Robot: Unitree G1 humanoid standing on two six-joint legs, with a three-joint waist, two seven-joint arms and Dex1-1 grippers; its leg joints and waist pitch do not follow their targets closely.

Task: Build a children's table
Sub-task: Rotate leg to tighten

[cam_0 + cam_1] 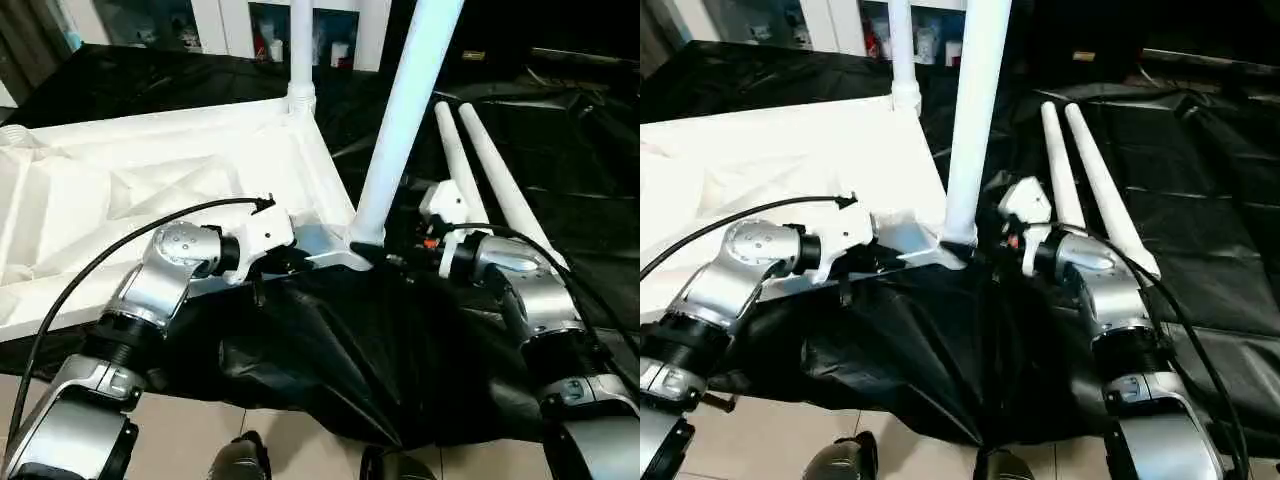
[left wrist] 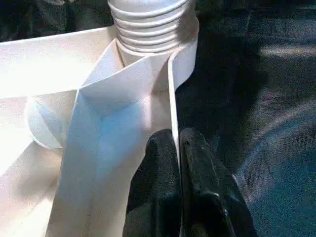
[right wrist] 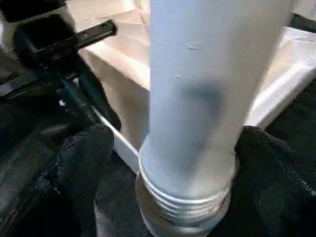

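Black sheet: upturned children's table, two legs fitted, two loose; left fingers pinching its rim, right fingers spread around one leg

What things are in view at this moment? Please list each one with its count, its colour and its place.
Table top: one, white, lying upside down on the black sheet, rimmed underside facing up.
Fitted legs: two, white, standing up from the top's corners; near one at the corner between the grippers, far one at the corner behind it.
Loose legs: two, white, lying side by side on the sheet to the right.
Black sheet: one, black, covering the work surface.
Cabinet: one, white with glass doors, at the back.
Left gripper: one, black fingers, shut on the table top's rim.
Right gripper: one, black fingers, open on either side of the near leg's threaded base.
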